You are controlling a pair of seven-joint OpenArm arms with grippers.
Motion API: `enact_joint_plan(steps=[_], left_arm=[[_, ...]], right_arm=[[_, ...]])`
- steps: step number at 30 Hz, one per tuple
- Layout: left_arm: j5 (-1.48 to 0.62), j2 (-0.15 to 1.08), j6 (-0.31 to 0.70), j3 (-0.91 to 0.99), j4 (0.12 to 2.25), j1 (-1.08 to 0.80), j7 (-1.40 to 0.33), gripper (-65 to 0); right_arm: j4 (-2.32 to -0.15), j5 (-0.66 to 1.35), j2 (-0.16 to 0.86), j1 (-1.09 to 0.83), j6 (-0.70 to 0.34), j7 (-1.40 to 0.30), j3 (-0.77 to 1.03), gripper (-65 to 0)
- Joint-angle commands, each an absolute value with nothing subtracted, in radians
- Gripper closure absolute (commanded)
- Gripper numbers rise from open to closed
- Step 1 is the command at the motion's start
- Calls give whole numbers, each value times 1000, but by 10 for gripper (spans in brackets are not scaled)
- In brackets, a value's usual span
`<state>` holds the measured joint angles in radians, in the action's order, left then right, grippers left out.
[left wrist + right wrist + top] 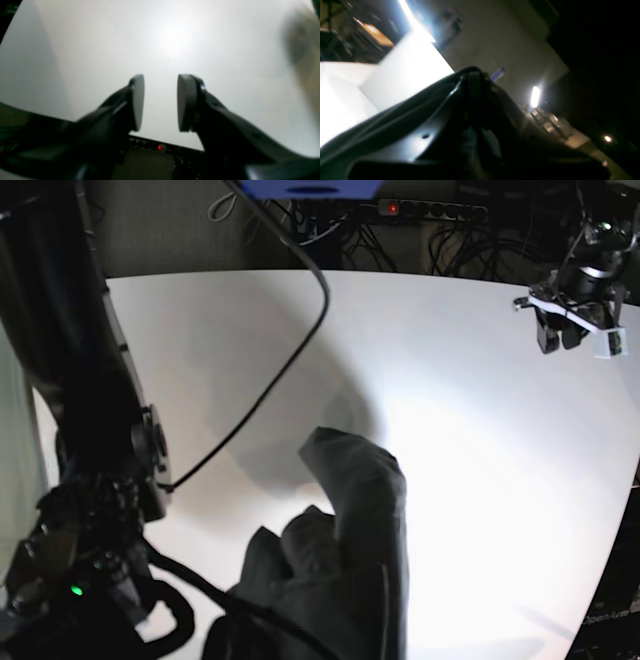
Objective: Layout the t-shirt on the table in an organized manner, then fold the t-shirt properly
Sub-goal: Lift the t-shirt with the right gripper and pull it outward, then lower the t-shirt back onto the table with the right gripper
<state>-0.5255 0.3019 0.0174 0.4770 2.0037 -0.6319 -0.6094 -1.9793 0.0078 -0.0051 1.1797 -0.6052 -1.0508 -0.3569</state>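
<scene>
T-shirt [345,570]: dark grey, bunched, cut off at frame btm. Left gripper [160,102] jaws apart, empty; right gripper [472,80] closed, holding the T-shirt.

Your left gripper [160,102] hangs above the table [87,50] with its two flat oval pads [185,102] facing each other across a clear gap, nothing between them. In the base view that same gripper [562,336] sits raised over the table's far corner, fingers pointing down, its wrist reaching in from beyond that edge. Your right gripper [473,83] has its jaws pressed together; a dark grey T-shirt is pinched there. Your right arm [95,410] stands tall along the table's opposite side, its base at the near corner.
</scene>
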Motion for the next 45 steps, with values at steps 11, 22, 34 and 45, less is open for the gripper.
enact_joint_plan(steps=[11, 22, 34, 45], left_arm=[[-529, 312, 15, 489, 2020, -638, -588, -217], [-529, 312, 15, 490, 2020, -636, -588, -217], [-529, 314, 15, 490, 2020, -634, -588, -217], [-529, 312, 15, 490, 2020, -636, -588, -217]], right_arm=[[-1986, -8, -27, 1233, -595, -1030, -351, 0], [-2020, -151, 39, 1257, -601, -1030, -351, 0], [-2032, -154, 119, 1257, -651, -1030, -343, 0], [-2029, -154, 113, 1144, -698, -1023, -378, 0]])
